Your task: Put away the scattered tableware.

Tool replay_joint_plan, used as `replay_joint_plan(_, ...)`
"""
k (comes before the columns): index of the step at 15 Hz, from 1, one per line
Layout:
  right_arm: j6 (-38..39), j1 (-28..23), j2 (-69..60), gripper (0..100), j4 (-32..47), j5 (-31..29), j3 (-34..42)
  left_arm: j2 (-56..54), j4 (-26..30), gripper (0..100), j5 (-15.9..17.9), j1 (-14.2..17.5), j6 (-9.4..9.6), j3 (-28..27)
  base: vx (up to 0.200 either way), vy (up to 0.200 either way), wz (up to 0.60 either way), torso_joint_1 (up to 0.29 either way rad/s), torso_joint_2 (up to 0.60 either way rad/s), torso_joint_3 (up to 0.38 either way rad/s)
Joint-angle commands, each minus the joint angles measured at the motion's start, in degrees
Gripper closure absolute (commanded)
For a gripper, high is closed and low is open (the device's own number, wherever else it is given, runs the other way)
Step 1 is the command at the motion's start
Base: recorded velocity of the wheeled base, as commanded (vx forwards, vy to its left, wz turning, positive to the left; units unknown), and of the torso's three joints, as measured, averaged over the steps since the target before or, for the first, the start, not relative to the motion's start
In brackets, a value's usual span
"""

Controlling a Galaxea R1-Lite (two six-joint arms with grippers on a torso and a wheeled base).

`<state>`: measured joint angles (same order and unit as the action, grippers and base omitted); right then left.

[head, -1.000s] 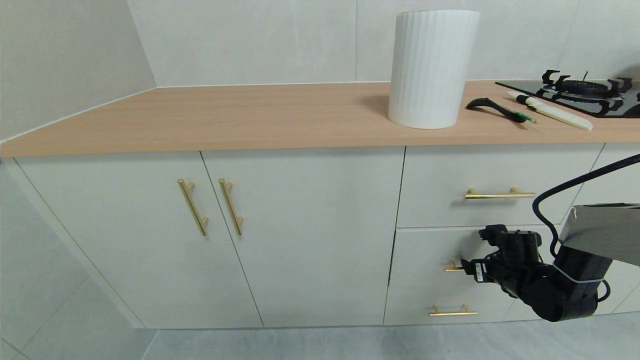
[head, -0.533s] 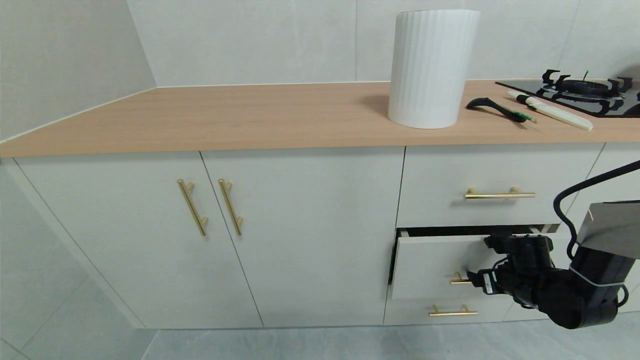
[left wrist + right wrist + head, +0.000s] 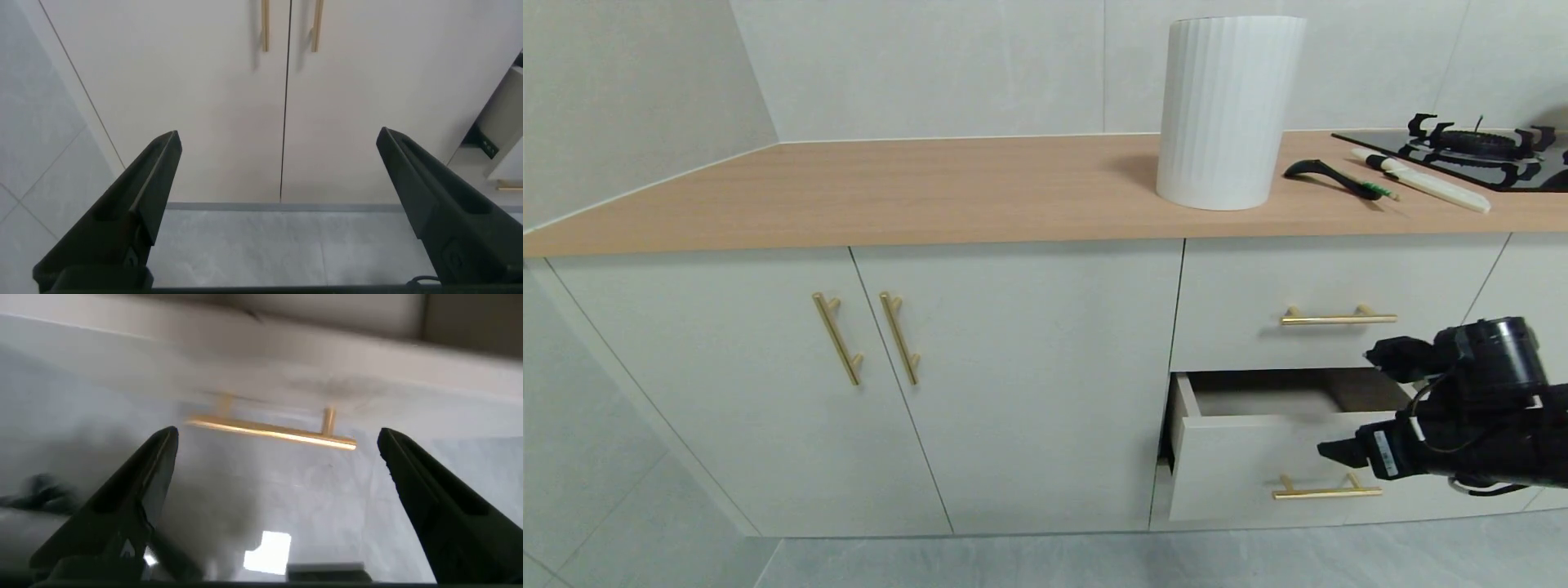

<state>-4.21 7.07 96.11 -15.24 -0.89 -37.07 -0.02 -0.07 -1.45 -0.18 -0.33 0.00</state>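
No readable text, white label (image 3: 1385, 445) on right claw (image 3: 276, 434) (print too small)

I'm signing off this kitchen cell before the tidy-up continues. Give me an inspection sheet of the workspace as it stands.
Surface: light wooden countertop over pale cabinet doors.
Job's things: black-handled utensil and cream knife lie on the countertop; pale middle drawer stands open, with a gold bar handle on its front.
Clutter: tall white ribbed cylinder, upright beside the utensils.
Grippers: left gripper open, facing the cabinet doors; right gripper open before the handle, not gripping it.
Cables: thin black cable loops at the right wrist.
Surroundings: black gas hob, tiled wall, grey floor.
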Motion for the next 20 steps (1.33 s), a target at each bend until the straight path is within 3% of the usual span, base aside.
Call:
replay_joint_plan(1,0.69,0.66,-11.03,0,3.81,1.86,-4.24,0.02,-0.01,0,-0.04,0.01,-0.02,0.00,0.000,0.000,0.00,0.000,0.00,0.000)
replay_joint_plan(7,2.36,1.81,2.94,0,-4.27,0.71,-5.29,0.02,-0.01,0,-0.04,0.01,-0.02,0.00,0.000,0.000,0.00,0.000,0.00,0.000)
replay_joint_plan(12,6.32,1.89,14.37,0,-16.67,-5.44,-5.64,0.02,-0.01,0,-0.04,0.01,-0.02,0.00,0.000,0.000,0.00,0.000,0.00,0.000)
replay_joint_plan(20,6.32,1.81,16.65,0,-19.39,-7.02,-5.29,0.02,-0.01,0,-0.04,0.01,-0.02,0.00,0.000,0.000,0.00,0.000,0.00,0.000)
